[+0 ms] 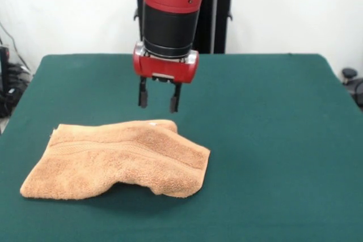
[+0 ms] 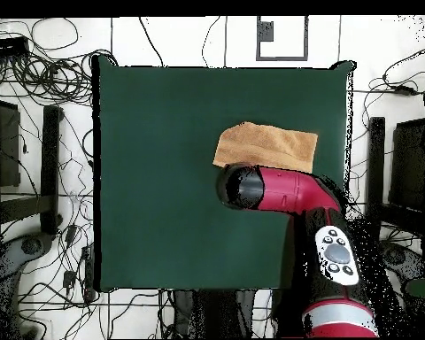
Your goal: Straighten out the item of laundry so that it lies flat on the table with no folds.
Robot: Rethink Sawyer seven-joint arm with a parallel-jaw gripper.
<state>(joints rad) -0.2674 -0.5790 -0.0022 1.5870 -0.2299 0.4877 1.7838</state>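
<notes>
The orange-tan terry towel lies folded over and bunched on the dark green table, at the left front in the front view. A woven band runs along its upper layer. The right part is humped and doubled. My gripper hangs just above the towel's far edge. Its two black fingers point down, a little apart and empty. In the overhead view the towel shows right of centre, and the arm's red and black wrist covers its near edge and hides the gripper.
The black pedestal stands behind the table's far edge. Cables and stands lie on the floor around the table. A checker marker is on the floor beyond the table's top edge in the overhead view.
</notes>
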